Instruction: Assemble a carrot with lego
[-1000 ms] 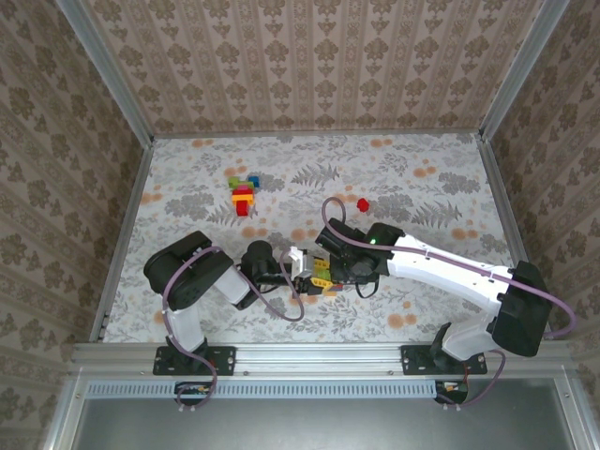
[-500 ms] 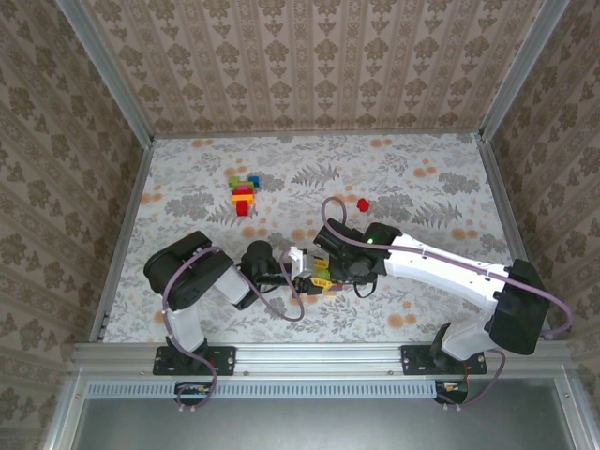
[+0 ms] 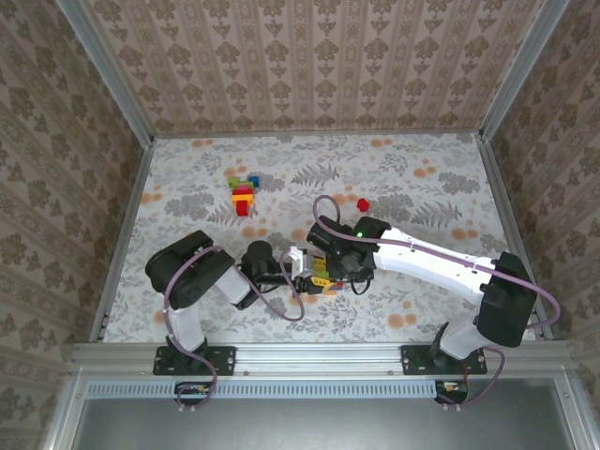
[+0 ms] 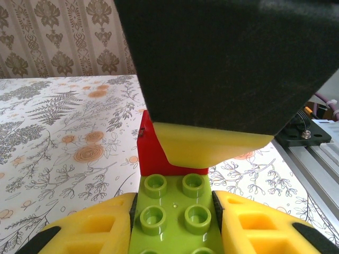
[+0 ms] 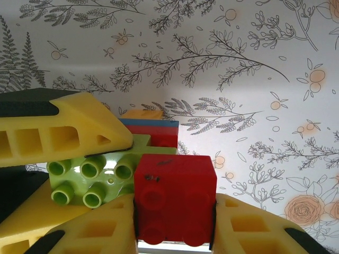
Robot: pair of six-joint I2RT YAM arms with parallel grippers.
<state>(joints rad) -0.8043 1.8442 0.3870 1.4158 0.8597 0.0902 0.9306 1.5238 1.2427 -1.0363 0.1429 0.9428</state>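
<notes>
Damask-papered walls point(image 3: 300, 66) enclose a floral tabletop point(image 3: 422, 164).

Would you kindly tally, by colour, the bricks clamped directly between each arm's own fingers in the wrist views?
Green: 1, the lime-green studded plastic brick between the left fingers
Red: 1, the red square plastic brick between the right fingers
Total: 2

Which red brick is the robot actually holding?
The red brick pinched in the right gripper, beside the green brick; the lone red brick lies untouched.
</notes>
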